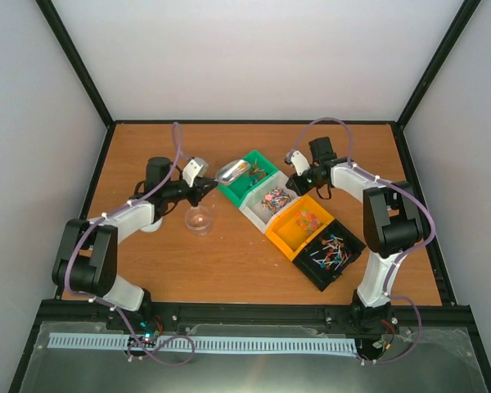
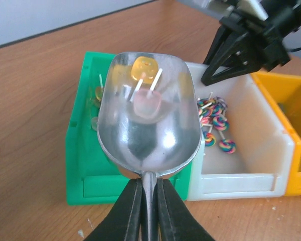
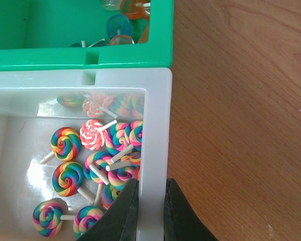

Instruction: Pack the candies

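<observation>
My left gripper (image 2: 149, 183) is shut on the handle of a metal scoop (image 2: 150, 130). The scoop holds a yellow candy (image 2: 144, 69) and a pink candy (image 2: 147, 105), both on white sticks, and hangs over the green bin (image 2: 80, 165). Several rainbow swirl candies (image 3: 98, 155) lie in the white bin (image 3: 158, 125). My right gripper (image 3: 150, 188) is shut on that bin's wall, one finger inside and one outside. In the top view the scoop (image 1: 233, 172) is above the green bin (image 1: 254, 154), with the left gripper (image 1: 206, 187) behind it and the right gripper (image 1: 299, 182) beside the white bin.
Four bins stand in a diagonal row: green, white (image 1: 250, 210), orange (image 1: 278, 237) and black (image 1: 323, 282), each with candies. A small clear round jar (image 1: 199, 219) stands left of the row, below the left gripper. A few flat round candies (image 3: 120, 25) lie in the green bin.
</observation>
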Controlling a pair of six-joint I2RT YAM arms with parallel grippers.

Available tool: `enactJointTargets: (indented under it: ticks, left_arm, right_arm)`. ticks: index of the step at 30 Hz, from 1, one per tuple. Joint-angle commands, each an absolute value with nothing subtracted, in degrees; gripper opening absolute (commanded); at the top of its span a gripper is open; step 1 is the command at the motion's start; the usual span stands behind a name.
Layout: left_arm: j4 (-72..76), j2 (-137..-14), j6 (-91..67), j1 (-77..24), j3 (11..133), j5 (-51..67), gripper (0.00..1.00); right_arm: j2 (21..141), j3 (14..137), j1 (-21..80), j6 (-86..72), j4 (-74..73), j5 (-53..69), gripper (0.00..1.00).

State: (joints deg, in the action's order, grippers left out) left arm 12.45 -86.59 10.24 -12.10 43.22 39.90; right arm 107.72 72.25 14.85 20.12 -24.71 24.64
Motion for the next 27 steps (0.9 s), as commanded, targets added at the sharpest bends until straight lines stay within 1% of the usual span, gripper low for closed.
enactJointTargets:
  ticks: [1, 4, 7, 13, 18, 21, 24, 27]
  left_arm:
    - [13.25, -83.04, 12.21, -8.37, 45.53, 50.45, 0.01]
    - [5.72, -80.17, 17.00, -5.79, 46.87, 51.38, 0.01]
    - [-7.26, -77.18, 25.33, -3.47, 49.44, 51.24, 0.01]
    - [-29.40, -71.63, 38.67, 5.31, 51.84, 57.63, 0.01]
    - [-45.78, -66.35, 51.28, 9.64, 51.87, 55.31, 0.01]
    - [-53.95, -65.26, 56.94, 11.97, 52.97, 53.63, 0.01]
    - [-60.39, -64.68, 62.07, 13.20, 53.94, 50.73, 0.01]
    - [-63.40, -63.25, 64.78, 13.28, 53.92, 47.28, 0.01]
  right_arm:
    - [106.17, 72.45, 14.12, 20.82, -24.16, 25.51, 0.03]
    - [106.39, 72.48, 14.11, 20.75, -24.08, 25.32, 0.03]
    - [106.36, 72.47, 14.06, 20.76, -24.16, 25.14, 0.03]
    - [106.08, 72.42, 14.14, 20.74, -24.08, 25.13, 0.03]
    - [106.39, 72.37, 14.15, 20.48, -24.04, 25.47, 0.03]
    - [106.29, 72.42, 14.07, 20.48, -24.08, 25.49, 0.03]
    - [105.95, 72.31, 14.07, 20.67, -24.06, 25.51, 0.03]
    - [105.59, 72.25, 14.07, 20.91, -24.06, 25.28, 0.03]
